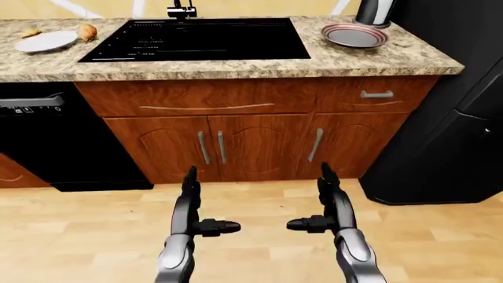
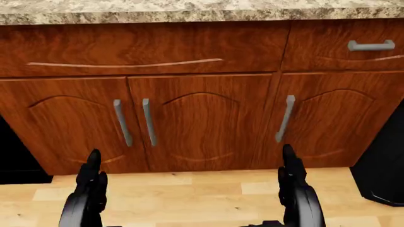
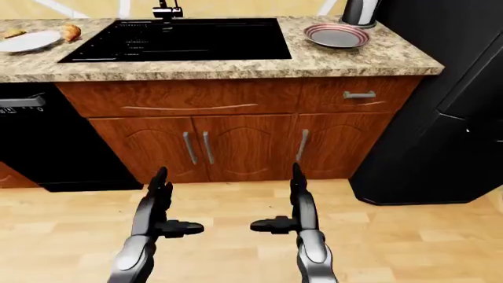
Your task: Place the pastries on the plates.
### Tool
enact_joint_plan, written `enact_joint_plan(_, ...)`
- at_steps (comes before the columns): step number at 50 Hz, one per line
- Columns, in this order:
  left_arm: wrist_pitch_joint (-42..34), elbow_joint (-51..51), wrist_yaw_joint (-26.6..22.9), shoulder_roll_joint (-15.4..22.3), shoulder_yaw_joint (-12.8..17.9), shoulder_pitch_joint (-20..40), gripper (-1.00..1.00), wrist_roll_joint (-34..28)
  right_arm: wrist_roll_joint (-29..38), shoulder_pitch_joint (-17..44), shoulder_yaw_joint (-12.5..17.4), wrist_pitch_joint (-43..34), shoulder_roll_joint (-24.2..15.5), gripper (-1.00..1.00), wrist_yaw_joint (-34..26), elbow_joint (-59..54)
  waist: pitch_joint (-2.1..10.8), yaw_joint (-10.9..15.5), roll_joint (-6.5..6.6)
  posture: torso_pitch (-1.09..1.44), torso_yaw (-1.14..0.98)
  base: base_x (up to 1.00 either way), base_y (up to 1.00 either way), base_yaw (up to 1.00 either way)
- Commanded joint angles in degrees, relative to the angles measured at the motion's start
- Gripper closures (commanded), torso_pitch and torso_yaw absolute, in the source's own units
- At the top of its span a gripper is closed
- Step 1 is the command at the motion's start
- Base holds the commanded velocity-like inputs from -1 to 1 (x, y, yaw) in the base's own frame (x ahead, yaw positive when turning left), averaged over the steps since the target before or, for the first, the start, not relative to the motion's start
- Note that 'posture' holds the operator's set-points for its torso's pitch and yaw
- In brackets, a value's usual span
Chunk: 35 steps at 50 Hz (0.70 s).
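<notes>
A white plate (image 1: pixel 45 40) lies on the granite counter (image 1: pixel 236 66) at the top left of the left-eye view. A golden pastry (image 1: pixel 87 31) sits just right of it, and a second pastry (image 1: pixel 30 32) shows at the plate's upper left edge. A red-rimmed grey plate (image 1: pixel 354 35) rests at the counter's right end. My left hand (image 1: pixel 196 206) and right hand (image 1: pixel 321 203) hang low over the wooden floor, fingers spread, holding nothing, far below the counter.
A black sink (image 1: pixel 200 39) with a tap (image 1: pixel 181 9) fills the counter's middle. Wooden cabinet doors (image 1: pixel 236 147) and a drawer (image 1: pixel 377 95) lie below. A black dishwasher (image 1: pixel 47 141) stands at the left, a black fridge (image 1: pixel 456 118) at the right, a dark cylinder (image 1: pixel 375 12) behind the right plate.
</notes>
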<state>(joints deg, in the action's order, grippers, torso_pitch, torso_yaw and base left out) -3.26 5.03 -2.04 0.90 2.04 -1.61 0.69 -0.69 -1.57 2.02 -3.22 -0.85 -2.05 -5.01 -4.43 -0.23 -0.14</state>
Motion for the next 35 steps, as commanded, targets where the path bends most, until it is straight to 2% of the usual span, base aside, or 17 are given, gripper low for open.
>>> enact_joint_plan(1,-10.8,-18.1,-0.1,1.7,2.0,6.0,-1.00,3.1,-1.1,6.1,0.9,-5.6,-0.7,-1.00,1.3,15.1,0.05,-0.1,-0.45,0.00,0.00,0.00,0.00,0.00)
enact_joint_plan(3,-17.8,-23.6,-0.3,3.0,2.8,8.7,-1.00,3.2,-1.3,8.1,1.4,-11.0,-1.4,-1.00,1.7,19.6,4.31,0.4,0.03,0.00,0.00,0.00,0.00,0.00)
enact_joint_plan(4,-20.0,-24.5,0.2,3.4,3.5,10.7,-1.00,2.8,-2.1,9.0,1.4,-12.5,-1.3,-1.00,1.5,20.6,2.02,0.4,0.00,0.00,0.00,0.00,0.00,0.00)
enact_joint_plan(5,-22.0,-25.1,-0.3,4.3,4.1,12.5,-1.00,2.8,-1.1,10.1,1.1,-12.9,-1.9,-1.00,1.2,20.5,1.38,0.3,-0.42,0.00,0.00,0.00,0.00,0.00)
enact_joint_plan(8,-24.6,-23.1,0.1,5.5,5.1,17.4,-1.00,2.2,-2.1,13.8,1.4,-16.6,-2.0,-1.00,1.1,22.1,5.19,0.3,-0.04,0.00,0.00,0.00,0.09,0.00)
enact_joint_plan(10,-26.5,-22.3,0.5,6.3,6.0,20.9,-1.00,2.8,-3.2,17.2,2.4,-19.6,-2.7,-1.00,1.4,24.6,4.86,0.1,-1.13,0.00,0.00,0.00,0.36,0.00)
enact_joint_plan(11,-28.7,-21.8,1.0,7.3,6.4,23.8,-1.00,2.9,-3.8,19.0,3.0,-22.1,-3.5,-1.00,1.3,26.2,5.41,0.0,-1.84,0.00,0.00,0.02,0.85,0.00)
enact_joint_plan(12,-28.5,-21.3,0.5,8.6,6.3,25.4,-1.00,2.3,-4.3,20.7,3.9,-24.1,-4.4,-1.00,1.3,27.3,5.19,-0.2,-2.99,0.00,0.00,0.02,0.84,0.00)
enact_joint_plan(14,-29.1,-18.8,0.8,10.0,7.5,28.9,-1.00,2.7,-5.0,23.3,4.9,-26.7,-5.8,-1.00,1.2,28.2,5.37,-0.6,-3.15,0.00,0.00,0.04,0.85,0.00)
enact_joint_plan(16,-30.5,-17.5,0.1,11.9,7.7,32.3,-1.00,2.7,-6.3,26.7,6.5,-29.5,-7.3,-1.00,1.6,29.4,4.63,-0.9,-2.71,0.00,0.00,0.05,0.85,0.00)
enact_joint_plan(20,-31.5,-16.8,-0.3,13.6,8.3,35.4,-1.00,3.0,-7.8,30.6,6.7,-33.6,-9.0,-1.00,2.8,31.3,4.19,-1.5,-1.06,0.00,0.00,0.09,0.85,0.00)
enact_joint_plan(23,-33.2,-18.9,-0.8,14.4,8.8,35.4,-1.00,3.7,-8.5,32.6,6.8,-36.4,-9.8,-1.00,3.2,32.1,3.98,-1.8,1.44,0.00,0.00,0.11,0.85,0.00)
enact_joint_plan(25,-34.7,-20.6,-0.5,15.1,10.0,35.6,-1.00,4.6,-8.7,33.5,6.3,-38.2,-9.5,-1.00,4.2,33.5,4.45,-1.8,4.77,0.00,0.00,0.11,0.85,0.00)
enact_joint_plan(26,-35.3,-21.6,-0.4,15.3,10.5,35.5,-1.00,5.2,-8.5,33.4,6.0,-38.1,-9.6,-1.00,4.3,33.4,5.42,-1.7,8.14,0.00,0.00,0.12,0.84,0.00)
enact_joint_plan(27,-36.1,-23.7,0.0,15.8,11.5,35.1,-1.00,6.0,-8.5,33.3,6.1,-38.6,-9.5,-1.00,4.4,34.1,4.22,-1.0,5.38,0.00,0.00,0.11,0.84,0.00)
enact_joint_plan(29,-38.8,-26.5,0.0,17.2,12.4,34.4,-1.00,6.4,-8.5,33.0,6.1,-39.7,-9.7,-1.00,4.4,35.8,3.60,-0.6,4.85,0.00,0.00,0.11,0.84,0.00)
enact_joint_plan(35,-41.5,-27.9,1.6,19.3,12.4,37.9,-1.00,6.2,-10.9,33.9,9.4,-41.0,-12.1,-1.00,4.6,37.8,2.41,0.8,0.72,0.00,0.00,0.11,0.84,0.00)
